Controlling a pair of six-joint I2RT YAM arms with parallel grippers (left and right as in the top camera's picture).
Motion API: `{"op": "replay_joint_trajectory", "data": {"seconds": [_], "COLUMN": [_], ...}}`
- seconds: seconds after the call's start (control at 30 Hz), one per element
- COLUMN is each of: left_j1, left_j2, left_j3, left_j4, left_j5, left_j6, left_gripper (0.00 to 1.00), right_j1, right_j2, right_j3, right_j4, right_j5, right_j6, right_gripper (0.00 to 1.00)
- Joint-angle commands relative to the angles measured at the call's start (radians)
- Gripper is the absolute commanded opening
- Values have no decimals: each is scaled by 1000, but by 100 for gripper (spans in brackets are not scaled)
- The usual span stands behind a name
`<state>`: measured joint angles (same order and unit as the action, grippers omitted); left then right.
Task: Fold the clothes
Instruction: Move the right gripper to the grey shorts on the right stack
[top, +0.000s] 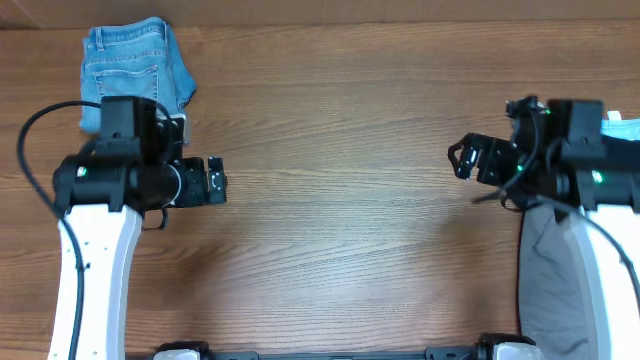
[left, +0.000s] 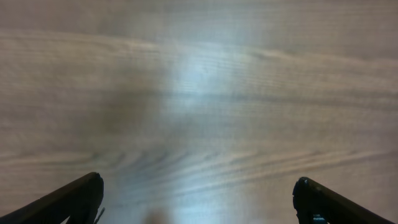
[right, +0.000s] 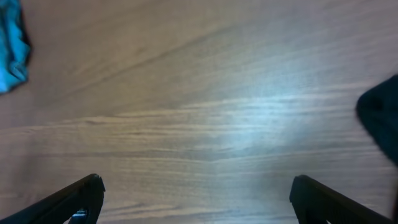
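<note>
Folded blue denim shorts (top: 135, 70) lie at the table's far left, partly under my left arm. A grey garment (top: 548, 280) lies at the right edge, mostly hidden under my right arm. A light-blue garment (top: 624, 128) peeks out at the far right and shows in the right wrist view (right: 12, 46). A black garment (right: 380, 118) shows at that view's right edge. My left gripper (top: 216, 180) is open and empty over bare wood (left: 198, 199). My right gripper (top: 460, 158) is open and empty over bare wood (right: 196, 196).
The wooden table (top: 340, 200) spans the view. Black cables loop beside both arms. The arm bases stand at the front edge.
</note>
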<state>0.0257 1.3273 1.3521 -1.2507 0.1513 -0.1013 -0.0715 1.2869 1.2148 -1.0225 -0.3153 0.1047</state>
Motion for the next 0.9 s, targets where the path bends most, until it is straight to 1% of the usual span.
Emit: {"op": "replay_joint_trajectory", "data": {"seconds": [0.0,0.03,0.17,0.27,0.33,0.57,0.73,0.87], "left_j1": [-6,-6,-6,-6,-7,-7,-6,-7], "left_j2": [44,53,65,65,65,65,65,65], "left_j3": [27,27,27,27,27,27,27,27], "left_j4": [-26,-34,-36,-35,-39,-45,-46,-53], "left_j5": [50,53,49,64,87,105,105,105], "left_j6": [-11,-11,-11,-11,-11,-11,-11,-11], "left_gripper": [100,100,100,100,100,100,100,100], "right_j1": [-12,-24,-100,-164,-203,-293,-309,-309], "right_j2": [98,124,231,288,312,402,507,571], "right_j3": [55,69,124,125,125,124,124,124], "right_j4": [-17,-18,-11,52,86,158,154,155], "right_j5": [20,50,244,251,224,296,296,307], "right_j6": [3,16,166,212,212,219,234,233], "right_gripper": [100,100,100,100,100,100,100,95]}}
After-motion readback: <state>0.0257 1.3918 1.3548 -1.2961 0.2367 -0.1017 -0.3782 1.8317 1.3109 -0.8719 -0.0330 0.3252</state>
